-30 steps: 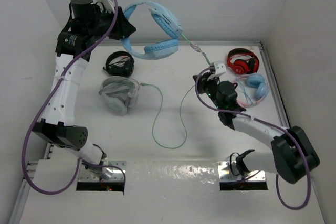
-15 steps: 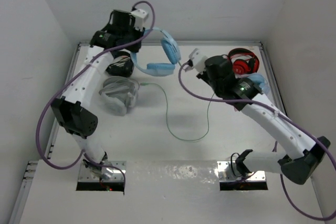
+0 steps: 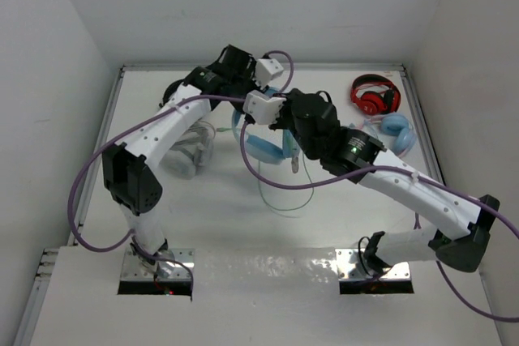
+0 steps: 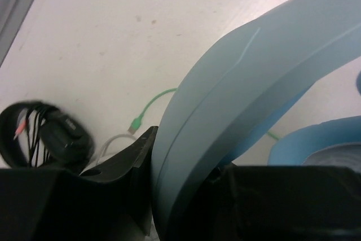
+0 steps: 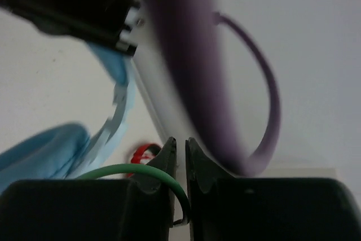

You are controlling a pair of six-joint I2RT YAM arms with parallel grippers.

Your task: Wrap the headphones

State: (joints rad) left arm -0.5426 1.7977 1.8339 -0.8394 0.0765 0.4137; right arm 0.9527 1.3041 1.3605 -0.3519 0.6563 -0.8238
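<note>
Top external view puts the headphones (image 3: 261, 150) about mid-surface, a little toward the far edge, with both wrists crowded over them. The left arm (image 3: 162, 131) reaches in from the far-left side and the right arm (image 3: 405, 188) from the right. In the left wrist view, the left jaws are closed across the wide headband (image 4: 225, 100), which arcs up and away to the right from the grip, with a cup below it. We cannot tell whether the cups rest on the surface or hang just above it. In the right wrist view, the right jaws are drawn almost together, and the cable (image 5: 130, 169) curves in from the headphone side and drops into the thin slit between them. The rest of the cable trails in a loose loop toward the near edge. We judge that the next winding turns on this: the headphones lie just to the left of the right jaws, so the right arm must carry the cable around them while the left holds firm.
</note>
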